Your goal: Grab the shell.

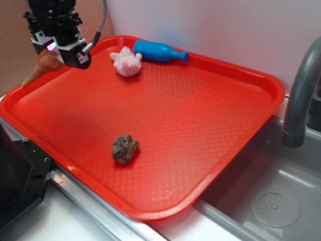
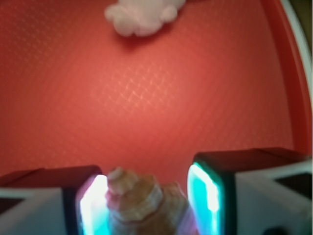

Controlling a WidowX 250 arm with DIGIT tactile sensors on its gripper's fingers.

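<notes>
Black gripper [image 2: 146, 203] is clamping the tan-orange ridged spiral shell [image 1: 42, 65] by its wide end, lifted over the red plastic tray's [image 1: 200, 115] far-left corner. Risk: tapered cone slipping out, point dangling unsupported.

The shell [image 1: 41, 67] is a small tan-orange spiral seashell, cone-shaped, held up off the red tray [image 1: 200, 125] at its far left corner. Its wide end sits between the gripper [image 1: 52, 52] fingers, and its long thin point slants down and to the left, past the tray's rim. In the wrist view the shell [image 2: 142, 203] shows a knobby, ridged, pale-banded wide end between the two lit pads.
</notes>
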